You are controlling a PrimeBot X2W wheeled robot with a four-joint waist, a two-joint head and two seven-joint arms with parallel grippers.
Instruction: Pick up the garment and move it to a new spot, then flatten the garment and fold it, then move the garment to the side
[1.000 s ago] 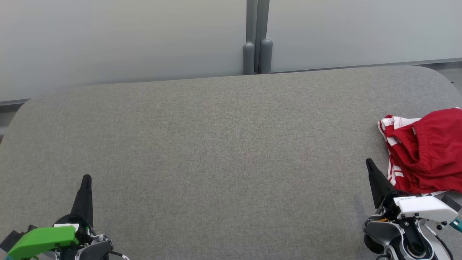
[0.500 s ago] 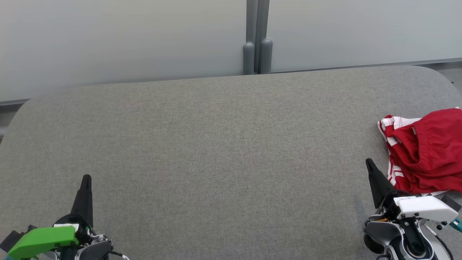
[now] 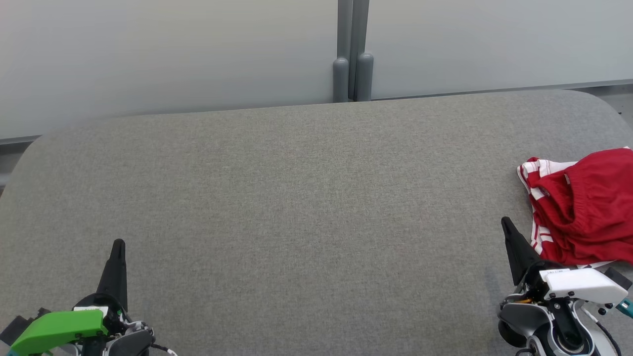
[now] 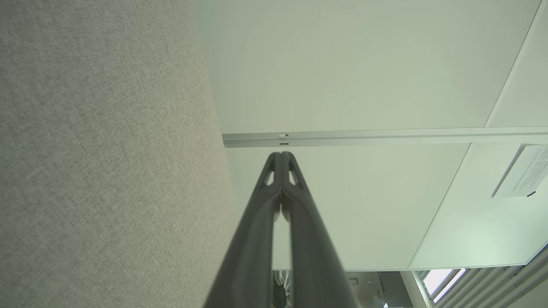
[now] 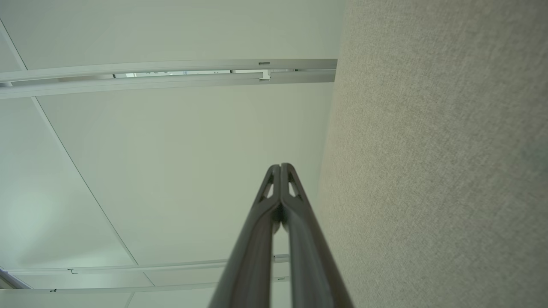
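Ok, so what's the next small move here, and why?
Probably keep the right gripper still and leave the red garment: it lies folded and set aside at the right edge of the table, just beside that gripper, whose jaws are shut.

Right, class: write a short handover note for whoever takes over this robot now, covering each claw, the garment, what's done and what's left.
Left claw: shut, empty, over the near left of the table.
Right claw: shut, empty, beside the garment.
Garment: red with white stripes, folded at the grey table's right edge.
Done: flattened, folded and set aside, by the look of it.
Left: nothing.
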